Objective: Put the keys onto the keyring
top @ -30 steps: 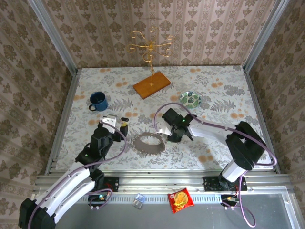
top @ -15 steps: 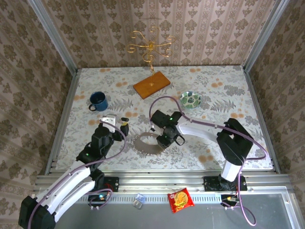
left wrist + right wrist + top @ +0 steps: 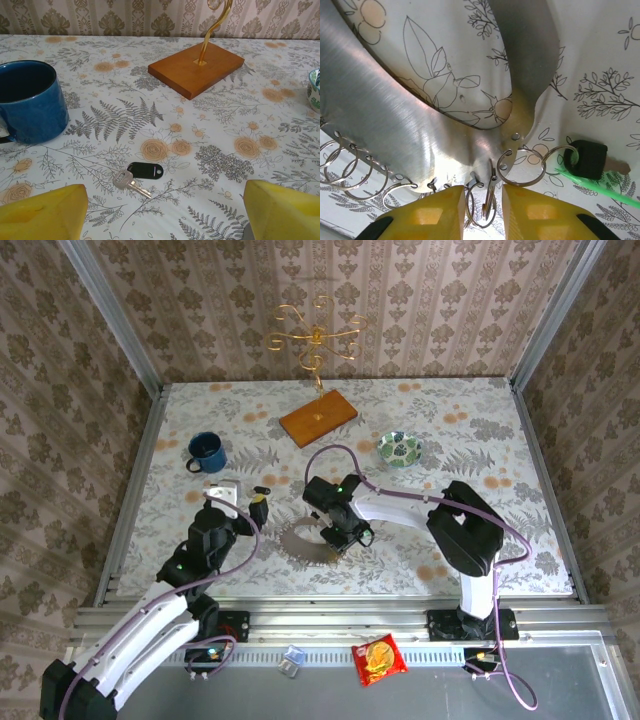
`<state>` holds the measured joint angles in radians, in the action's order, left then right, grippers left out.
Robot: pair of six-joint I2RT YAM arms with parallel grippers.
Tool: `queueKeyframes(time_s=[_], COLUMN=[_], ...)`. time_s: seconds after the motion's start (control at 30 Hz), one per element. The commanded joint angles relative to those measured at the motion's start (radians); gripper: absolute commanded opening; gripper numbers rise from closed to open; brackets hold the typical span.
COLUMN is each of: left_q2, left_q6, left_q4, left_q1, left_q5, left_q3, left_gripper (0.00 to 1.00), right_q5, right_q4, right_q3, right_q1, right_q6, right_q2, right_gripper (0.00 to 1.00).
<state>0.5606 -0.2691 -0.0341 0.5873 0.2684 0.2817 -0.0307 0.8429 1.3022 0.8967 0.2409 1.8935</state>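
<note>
The keyring [image 3: 303, 540] is a brushed metal band [image 3: 395, 125] with several split rings hanging along its edge. My right gripper [image 3: 340, 534] hangs right over that edge. Its yellow fingers stand a narrow gap apart [image 3: 483, 200] with two split rings in the gap, and no squeeze shows. A black-headed key [image 3: 587, 159] lies beside the band with a split ring at its head and a thin green strip [image 3: 600, 187] under it. Another of the keys, silver with a black tag [image 3: 137, 175] [image 3: 261, 490], lies flat just ahead of my wide-open, empty left gripper [image 3: 165, 210] [image 3: 245, 502].
A blue mug [image 3: 205, 451] [image 3: 30, 100] stands at the left. A wooden base with a gold wire stand [image 3: 318, 418] [image 3: 197, 67] sits at the back. A green patterned bowl [image 3: 400, 448] [image 3: 314, 90] is at the right. A snack packet [image 3: 379, 658] lies on the front rail.
My right gripper has swung left from beside the keyring onto its edge, and its jaws have narrowed. The left arm has barely moved.
</note>
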Motion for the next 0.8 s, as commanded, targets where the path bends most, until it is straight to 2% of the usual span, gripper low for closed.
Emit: queueKeyframes(time_s=[0.0,0.43,0.7,0.77], left_q2=[-0.011,-0.011,-0.011,-0.01], left_q6=[-0.018,-0.014,-0.004,0.003], left_q4=[0.01,0.004,0.005,0.007], left_q1=[-0.006,-0.006,-0.006,-0.006], left_q5=[-0.009,-0.015,-0.018,-0.019], left_q3=[0.013,0.01,0.013,0.017], left_gripper=[0.82,0.82,0.82,0.82], right_q5=[0.036,0.049,0.047,0.054], right_q4=[0.039,0.077,0.089,0.094], right_q3=[0.028,0.037,0.048,0.053], right_q1=[0.0,0.0,0.001,0.001], right_q6=[0.032,0.021,0.003,-0.008], right_q2=[0.028,0.049,0.05,0.04], right_gripper=[0.25,0.18,0.0,0.0])
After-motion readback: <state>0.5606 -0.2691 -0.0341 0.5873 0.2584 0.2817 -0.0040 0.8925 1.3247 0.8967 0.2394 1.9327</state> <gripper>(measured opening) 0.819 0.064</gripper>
